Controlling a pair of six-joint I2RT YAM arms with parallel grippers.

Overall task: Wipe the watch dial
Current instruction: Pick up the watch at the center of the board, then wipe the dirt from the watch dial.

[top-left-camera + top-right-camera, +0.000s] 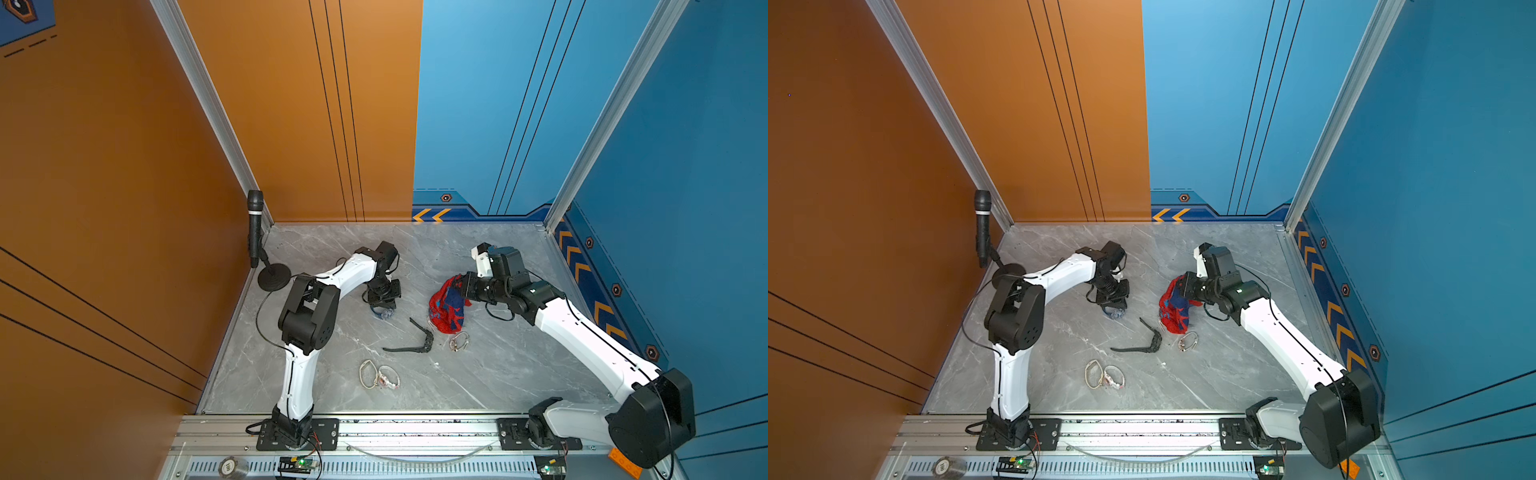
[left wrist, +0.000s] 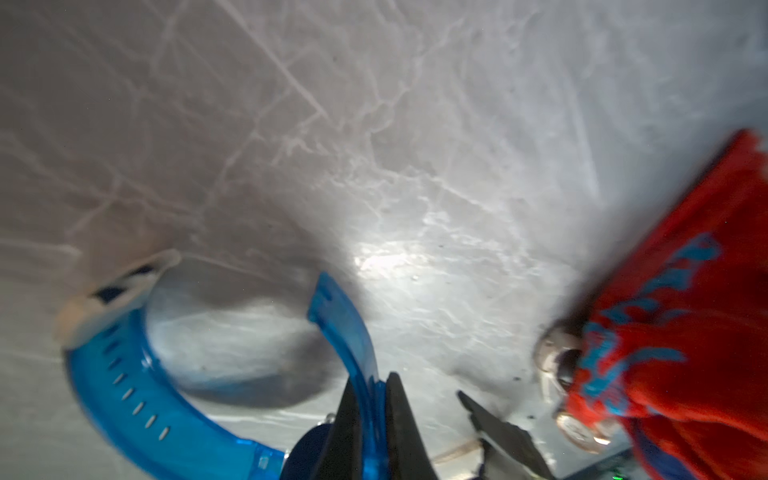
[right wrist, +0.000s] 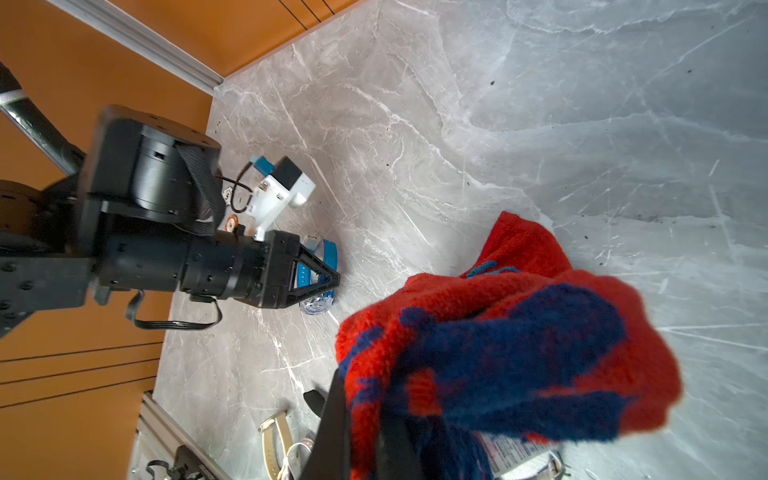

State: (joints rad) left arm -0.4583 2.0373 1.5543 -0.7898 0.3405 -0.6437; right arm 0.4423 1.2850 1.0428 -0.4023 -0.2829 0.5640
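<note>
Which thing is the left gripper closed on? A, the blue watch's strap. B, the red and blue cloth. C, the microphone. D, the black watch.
A: in the left wrist view the left gripper pinches the translucent strap of the blue watch between its jaws.

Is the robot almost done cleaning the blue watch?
Not yet. Done: the left gripper is shut on the blue watch by its strap, and the right gripper holds the red-and-blue cloth. In hand: getting the two together, as bare table lies between cloth and watch. Left: bring the cloth over and do the wiping itself.
</note>
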